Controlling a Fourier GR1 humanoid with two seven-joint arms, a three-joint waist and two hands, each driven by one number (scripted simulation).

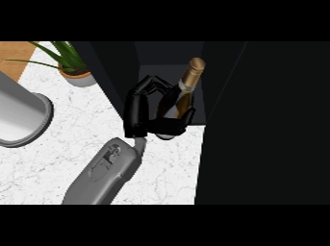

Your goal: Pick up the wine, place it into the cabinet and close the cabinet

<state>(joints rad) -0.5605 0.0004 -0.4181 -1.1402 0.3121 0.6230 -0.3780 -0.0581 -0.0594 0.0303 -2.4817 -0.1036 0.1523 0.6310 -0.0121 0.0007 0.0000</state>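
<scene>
Gripping the wine (pixel 184 96) low on its body, the hand (pixel 147 115) curls fingers and thumb round the bottle, likely to keep it upright as it enters the cabinet (pixel 217 81). The wine stands at the cabinet's open mouth, just right of the palm, its gold neck leaning slightly away above the fingers.

White marble-patterned counter top (pixel 61 158) with fine grey veining, filling the left and near part of the view. At the far left, a strip of wooden surface (pixel 7 53) in warm orange-brown borders the counter. 1 potted plant (pixel 69 62) with long green leaves stands in a pale pot on the far part of the counter. Lighting is even, with no visible shadows on the marble.
</scene>
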